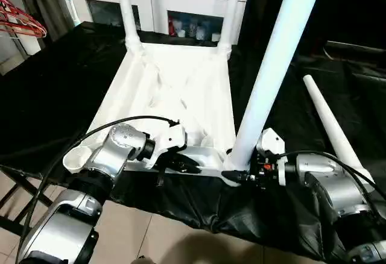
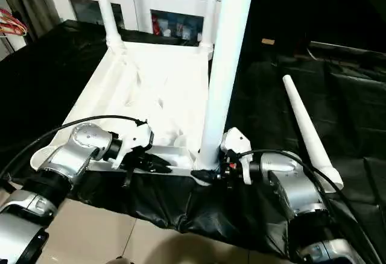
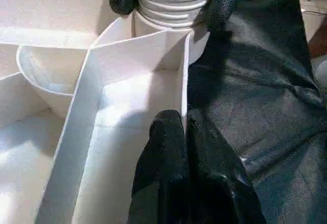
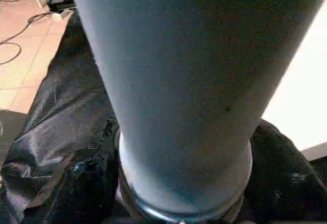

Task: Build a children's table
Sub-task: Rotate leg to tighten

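Small white plastic children's table [image 1: 181, 95] laid upside down on black-covered counter [image 1: 54, 89], ribbed underside exposed, left gripper [image 1: 184, 164] clenched on near rim, upright white tube leg [image 1: 271, 71] clasped by right gripper [image 1: 241, 176] at near-right corner socket, loose leg [image 1: 335, 125] at 3 o'clock, counter edge close below.

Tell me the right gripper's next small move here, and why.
Probably a further twist to seat it. The right gripper has its fingers on either side of the near-right leg at its base, standing upright in the tabletop's corner socket, while the left gripper pinches the near rim, bracing it.
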Controlling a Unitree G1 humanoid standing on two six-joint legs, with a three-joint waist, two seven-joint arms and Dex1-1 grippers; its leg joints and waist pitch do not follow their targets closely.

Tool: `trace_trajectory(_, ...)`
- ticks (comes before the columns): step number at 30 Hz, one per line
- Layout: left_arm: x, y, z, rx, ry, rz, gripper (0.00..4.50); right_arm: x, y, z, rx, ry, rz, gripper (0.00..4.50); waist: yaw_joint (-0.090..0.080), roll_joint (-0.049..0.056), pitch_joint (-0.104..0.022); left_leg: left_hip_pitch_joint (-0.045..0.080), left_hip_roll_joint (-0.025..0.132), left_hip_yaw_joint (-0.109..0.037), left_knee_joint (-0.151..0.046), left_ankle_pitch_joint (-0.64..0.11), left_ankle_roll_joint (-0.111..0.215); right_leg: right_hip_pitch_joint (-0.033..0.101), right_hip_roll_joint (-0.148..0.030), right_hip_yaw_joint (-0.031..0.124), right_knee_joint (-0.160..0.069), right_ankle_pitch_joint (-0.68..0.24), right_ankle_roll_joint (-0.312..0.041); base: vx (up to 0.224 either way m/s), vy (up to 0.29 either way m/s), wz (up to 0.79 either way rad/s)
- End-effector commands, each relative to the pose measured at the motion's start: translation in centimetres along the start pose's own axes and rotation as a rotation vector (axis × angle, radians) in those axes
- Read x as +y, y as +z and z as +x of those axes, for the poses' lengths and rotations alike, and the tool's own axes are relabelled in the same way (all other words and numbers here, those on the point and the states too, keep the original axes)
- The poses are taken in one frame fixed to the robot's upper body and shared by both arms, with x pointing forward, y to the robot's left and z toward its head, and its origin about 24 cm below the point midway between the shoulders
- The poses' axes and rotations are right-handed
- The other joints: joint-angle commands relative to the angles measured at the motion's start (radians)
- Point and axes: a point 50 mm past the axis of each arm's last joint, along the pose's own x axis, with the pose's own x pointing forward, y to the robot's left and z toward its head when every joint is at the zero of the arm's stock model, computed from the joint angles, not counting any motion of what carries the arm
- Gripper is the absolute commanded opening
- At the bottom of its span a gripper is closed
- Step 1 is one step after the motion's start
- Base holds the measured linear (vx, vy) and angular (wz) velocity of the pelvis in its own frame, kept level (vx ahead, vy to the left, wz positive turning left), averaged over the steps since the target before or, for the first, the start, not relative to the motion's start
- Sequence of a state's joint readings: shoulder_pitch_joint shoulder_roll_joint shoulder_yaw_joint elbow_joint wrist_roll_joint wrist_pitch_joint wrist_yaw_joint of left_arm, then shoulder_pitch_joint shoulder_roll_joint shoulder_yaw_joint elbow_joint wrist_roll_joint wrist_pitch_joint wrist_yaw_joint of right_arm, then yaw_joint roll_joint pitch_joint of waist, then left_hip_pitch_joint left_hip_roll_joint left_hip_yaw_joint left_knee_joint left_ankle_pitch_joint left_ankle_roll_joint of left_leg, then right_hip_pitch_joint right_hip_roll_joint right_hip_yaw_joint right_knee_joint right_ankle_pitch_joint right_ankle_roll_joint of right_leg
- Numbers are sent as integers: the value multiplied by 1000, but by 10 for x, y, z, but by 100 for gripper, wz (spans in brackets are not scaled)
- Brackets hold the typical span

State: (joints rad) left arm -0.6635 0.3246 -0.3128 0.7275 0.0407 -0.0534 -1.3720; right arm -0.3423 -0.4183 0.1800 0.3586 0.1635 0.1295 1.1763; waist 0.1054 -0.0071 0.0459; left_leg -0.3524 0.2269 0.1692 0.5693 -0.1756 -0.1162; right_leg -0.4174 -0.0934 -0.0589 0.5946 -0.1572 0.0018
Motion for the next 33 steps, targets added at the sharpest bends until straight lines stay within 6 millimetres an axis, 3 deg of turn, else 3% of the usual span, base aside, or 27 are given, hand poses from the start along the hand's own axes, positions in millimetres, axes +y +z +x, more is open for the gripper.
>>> trace_trajectory(1, 5, 13, 3, -55, 60, 33, 0, 15, -6, 16, -5, 94, 37, 282, -1, -1, -65, -3, -3, 17, -59, -229, 63, 62, -27, 26, -58, -172, -242, 0, 0, 0)
trace_trajectory(4, 8, 16, 9, -63, 104, 19, 0, 10, -8, 23, -19, -2, 64, 280, -4, -5, -61, -2, -5, 16, -63, -260, 49, 60, -30, 26, -66, -256, -217, 0, 0, 0)
trace_trajectory(6, 15, 18, 16, -43, 189, -3, 0, 0, -11, 32, -18, -156, 96, 279, -10, -3, -57, 1, -6, 15, -67, -287, 32, 53, -32, 26, -75, -338, -193, 0, 0, 0)
trace_trajectory(7, 17, 20, 20, -46, 219, -14, 0, -5, -12, 36, -16, -230, 106, 279, -17, -10, -53, 1, -10, 12, -69, -317, 19, 53, -32, 22, -85, -425, -164, 0, 0, 0)
trace_trajectory(11, 22, 27, 30, -52, 286, -41, 0, -16, -13, 48, -25, -416, 167, 278, -34, -10, -54, -6, -16, 5, -71, -322, 7, 55, -34, 16, -99, -537, -100, 0, 0, 0)
trace_trajectory(12, 25, 31, 35, -43, 327, -48, 0, -21, -12, 54, -35, -492, 205, 277, -44, -9, -55, 0, -17, 6, -68, -333, 11, 45, -32, 16, -102, -540, -101, 0, 0, 0)
trace_trajectory(16, 34, 44, 51, -36, 475, -84, 0, -31, -9, 75, -34, -726, 308, 277, -54, -6, -54, 0, -19, 6, -66, -329, 9, 42, -29, 14, -103, -536, -106, 0, 0, 0)
trace_trajectory(19, 35, 52, 62, -53, 530, -114, 0, -28, 1, 92, -62, -740, 290, 277, -55, -7, -59, 1, -20, 9, -64, -322, 17, 43, -28, 15, -101, -483, -121, 0, 0, 0)
trace_trajectory(21, 35, 53, 64, -54, 533, -113, 0, -27, 3, 94, -59, -738, 268, 277, -53, -7, -59, -5, -18, 9, -66, -310, 27, 47, -25, 16, -95, -426, -136, 0, 0, 0)
trace_trajectory(22, 32, 53, 66, -51, 523, -98, 0, -26, 6, 97, -70, -734, 244, 312, -52, -8, -61, -6, -17, 10, -66, -304, 33, 49, -26, 17, -91, -399, -144, 0, 0, 0)
trace_trajectory(26, 29, 52, 67, -65, 496, -91, 0, -29, 11, 96, -106, -714, 243, 356, -52, -5, -62, -8, -17, 12, -65, -278, 44, 54, -25, 20, -82, -324, -174, 0, 0, 0)
trace_trajectory(29, 26, 49, 63, -73, 456, -76, 0, -33, 12, 90, -110, -688, 199, 392, -51, -5, -62, -8, -16, 12, -66, -282, 45, 55, -27, 20, -82, -324, -180, 0, 0, 0)
trace_trajectory(32, 23, 45, 58, -82, 408, -54, 0, -34, 11, 82, -105, -632, 150, 392, -59, -6, -62, -15, -16, 11, -65, -270, 56, 61, -26, 20, -78, -295, -189, 0, 0, 0)
trace_trajectory(33, 19, 41, 51, -87, 355, -32, 0, -34, 9, 73, -89, -555, 99, 392, -59, -5, -63, -12, -15, 12, -65, -272, 58, 60, -27, 20, -78, -293, -194, 0, 0, 0)
